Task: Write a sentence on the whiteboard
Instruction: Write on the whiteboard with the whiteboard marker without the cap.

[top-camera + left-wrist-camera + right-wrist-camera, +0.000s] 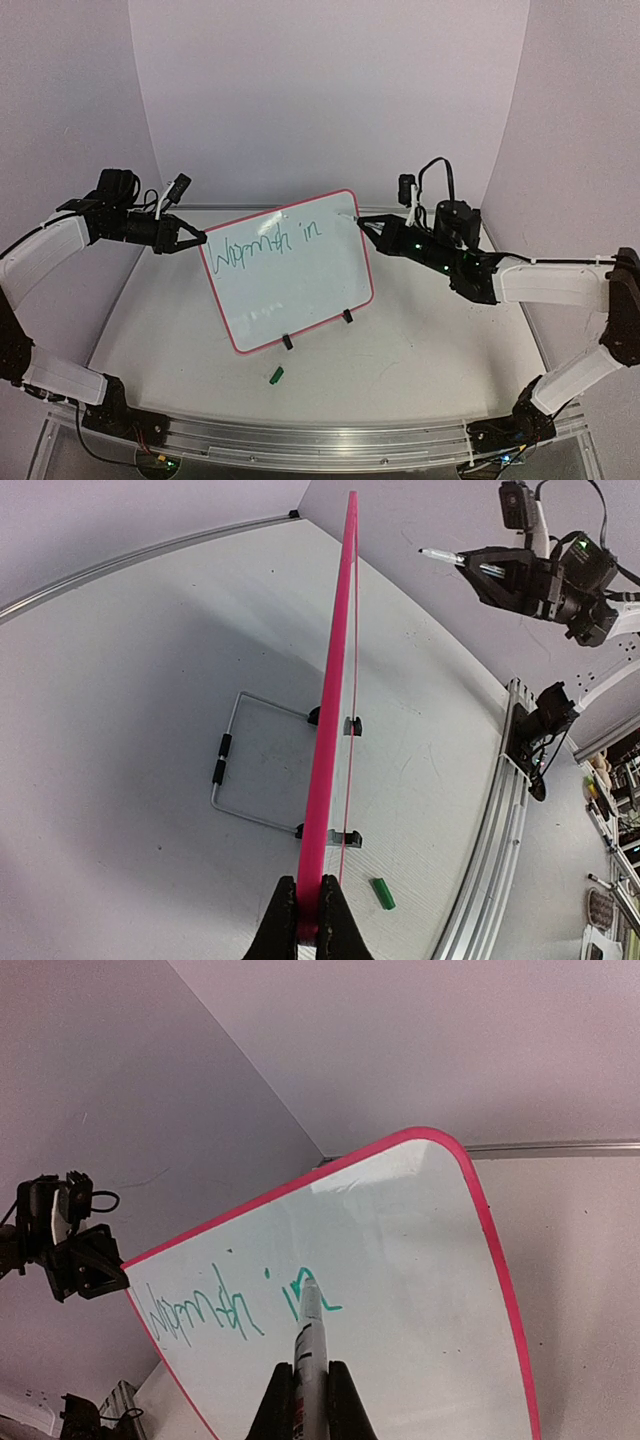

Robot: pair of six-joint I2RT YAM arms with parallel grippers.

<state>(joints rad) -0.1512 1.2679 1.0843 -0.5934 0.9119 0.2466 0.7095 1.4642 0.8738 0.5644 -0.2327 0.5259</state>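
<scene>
My left jaws pinch the whiteboard (300, 290) edge, right jaws pinch the marker (308, 1325); I should press lightly.

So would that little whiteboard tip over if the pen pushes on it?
Probably, on its own: the whiteboard looks thin and light, standing nearly upright on small clip feet and a wire stand. That's likely why the left end effector pinches its edge. Seen edge-on it runs straight, so it's probably stiff, not floppy.
</scene>
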